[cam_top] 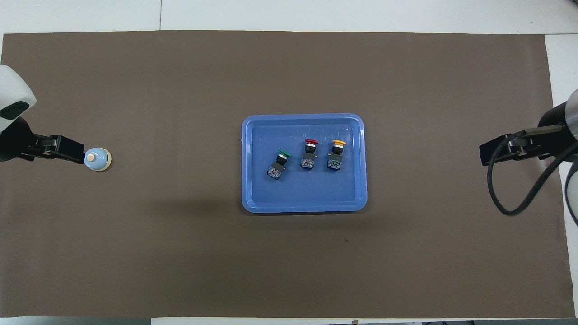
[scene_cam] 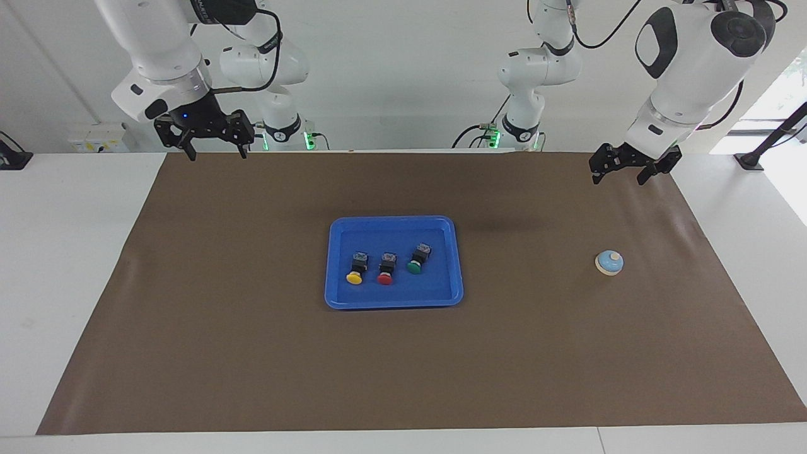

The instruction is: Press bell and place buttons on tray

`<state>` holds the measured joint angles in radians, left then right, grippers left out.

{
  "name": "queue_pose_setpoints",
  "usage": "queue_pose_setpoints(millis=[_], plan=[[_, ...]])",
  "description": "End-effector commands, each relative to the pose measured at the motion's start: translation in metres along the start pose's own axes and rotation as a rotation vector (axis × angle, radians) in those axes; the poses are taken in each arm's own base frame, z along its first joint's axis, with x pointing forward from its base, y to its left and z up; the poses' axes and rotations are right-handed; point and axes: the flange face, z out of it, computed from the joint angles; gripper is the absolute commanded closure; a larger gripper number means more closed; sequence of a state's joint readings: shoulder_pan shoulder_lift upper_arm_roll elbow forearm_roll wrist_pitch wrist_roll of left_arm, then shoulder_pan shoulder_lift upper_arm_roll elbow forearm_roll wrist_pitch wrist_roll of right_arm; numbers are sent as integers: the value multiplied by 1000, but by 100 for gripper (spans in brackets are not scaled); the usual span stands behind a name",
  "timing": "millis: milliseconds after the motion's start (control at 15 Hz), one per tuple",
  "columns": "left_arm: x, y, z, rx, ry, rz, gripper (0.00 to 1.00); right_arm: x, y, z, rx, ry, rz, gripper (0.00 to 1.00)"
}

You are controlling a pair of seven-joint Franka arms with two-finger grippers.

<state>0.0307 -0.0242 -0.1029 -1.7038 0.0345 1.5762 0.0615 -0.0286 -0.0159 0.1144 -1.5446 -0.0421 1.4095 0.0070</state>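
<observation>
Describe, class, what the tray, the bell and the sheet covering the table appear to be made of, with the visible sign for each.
The tray: probably glossy moulded plastic, given its even blue colour, rounded corners and soft highlights. The bell: smooth light-blue dome with cream knob and rim; painted metal or plastic, cannot tell which. The brown sheet: matte, with faint ripples near its edges, likely paper or thin fabric.

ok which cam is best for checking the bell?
Facing view: the bell stands fully exposed on the brown mat, with the raised left gripper well apart from it. Overhead view shows its knob, but the gripper overlaps the dome's edge there.
</observation>
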Motion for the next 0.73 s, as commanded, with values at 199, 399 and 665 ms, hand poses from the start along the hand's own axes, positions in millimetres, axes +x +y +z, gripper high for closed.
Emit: queue_pose_setpoints(millis=[199, 399, 665], plan=[[-3, 0, -3, 1, -6, -10, 0, 0, 13, 6, 25, -12, 9, 0], [-3, 0, -3, 1, -6, -10, 0, 0, 13, 7, 26, -14, 9, 0], [-3, 0, -3, 1, -6, -10, 0, 0, 13, 6, 44, -10, 12, 0]])
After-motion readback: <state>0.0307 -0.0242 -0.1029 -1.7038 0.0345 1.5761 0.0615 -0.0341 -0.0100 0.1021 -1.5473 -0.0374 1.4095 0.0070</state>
